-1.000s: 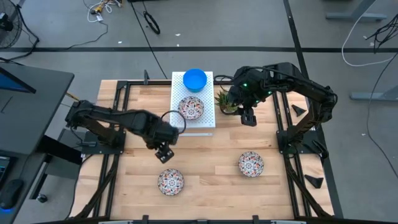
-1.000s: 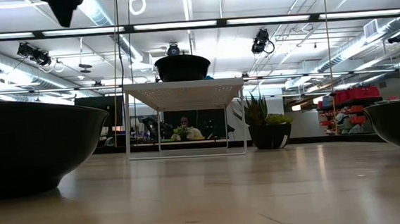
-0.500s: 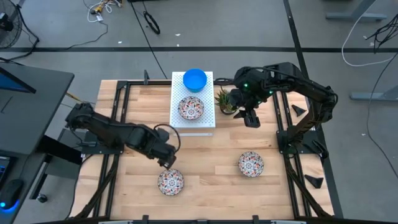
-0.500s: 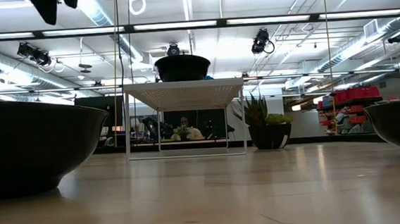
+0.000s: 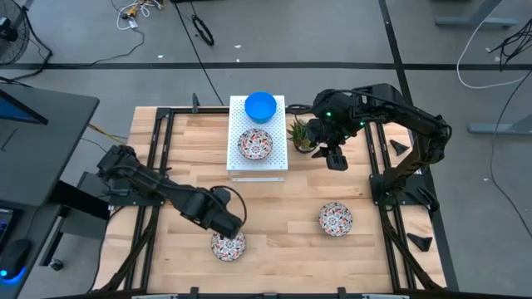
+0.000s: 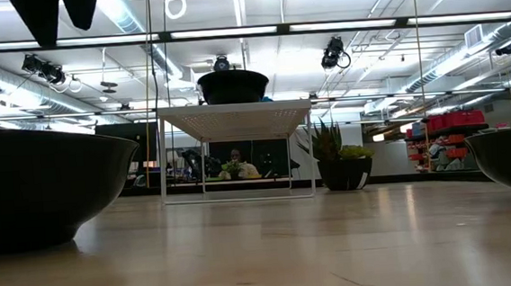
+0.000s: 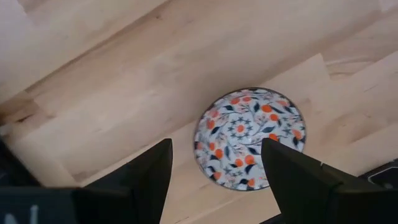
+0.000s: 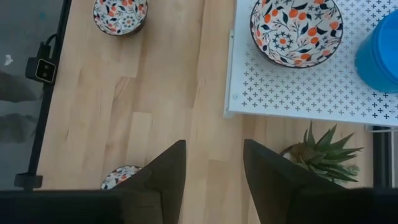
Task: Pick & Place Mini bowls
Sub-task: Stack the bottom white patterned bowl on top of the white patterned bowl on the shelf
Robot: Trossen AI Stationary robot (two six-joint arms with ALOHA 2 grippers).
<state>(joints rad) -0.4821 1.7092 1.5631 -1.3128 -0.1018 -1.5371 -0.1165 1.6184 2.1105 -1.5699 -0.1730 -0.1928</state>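
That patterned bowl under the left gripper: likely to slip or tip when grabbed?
The patterned bowl looks rigid and glazed, so probably slippery between the fingers. Its round, shallow shape suggests it sits stably on the table, though pinching one rim may tilt it.

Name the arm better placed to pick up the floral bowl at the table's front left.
Left: the left gripper hangs open right over that floral bowl; the right gripper waits by the plant.

We note a pale wood-grain counter (image 5: 283, 224) in a black frame. White stand (image 5: 278, 133), perforated with small crosses. On it, one plain bright blue bowl (image 5: 260, 105) and one white bowl (image 5: 255, 144) with red-orange and dark blue floral pattern. Two same-patterned bowls on the wood: one (image 5: 336, 219), another (image 5: 227, 246). Green spiky plant (image 5: 298, 134). Both arms dark, near black.
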